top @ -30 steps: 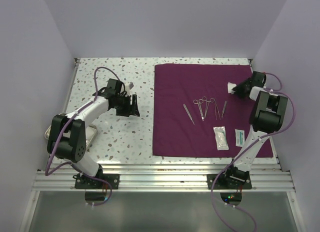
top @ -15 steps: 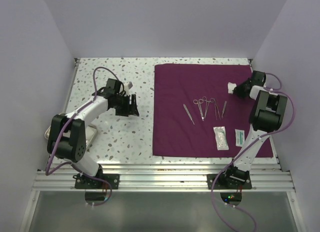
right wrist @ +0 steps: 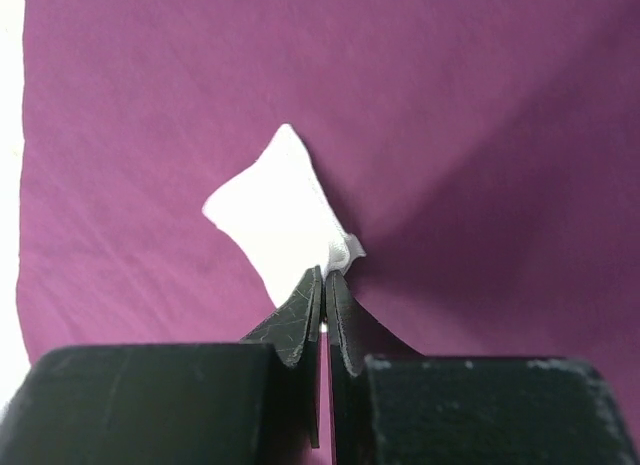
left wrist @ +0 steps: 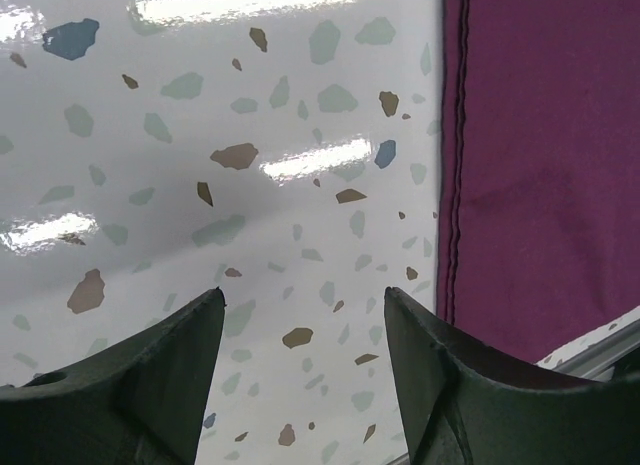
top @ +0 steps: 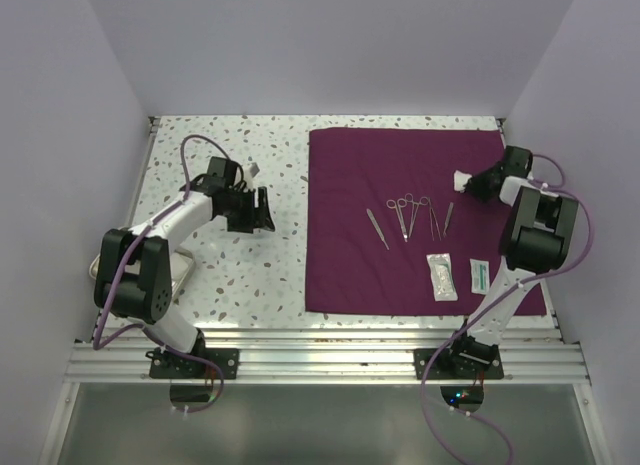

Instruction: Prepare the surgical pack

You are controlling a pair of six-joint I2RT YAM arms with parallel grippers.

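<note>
The surgical pack, a large maroon cloth sheet (top: 370, 185), lies flat on the right half of the table. Steel instruments (top: 408, 215) lie in a row at its middle, with a white pouch (top: 441, 276) and a green-and-white packet (top: 479, 275) nearer the front. My right gripper (top: 470, 180) is shut on the corner of a white gauze pad (right wrist: 275, 215) and holds it over the cloth's right part; the pad also shows in the top view (top: 462, 176). My left gripper (top: 262, 211) is open and empty over bare table, just left of the cloth's left edge (left wrist: 455, 185).
The speckled table (top: 230, 275) ends at an aluminium rail at the front. A metal tray (top: 185, 270) sits at the left front, partly under the left arm. White walls close in the left, back and right sides.
The right gripper with the gauze pad has shifted slightly. The left gripper has shifted a little.
</note>
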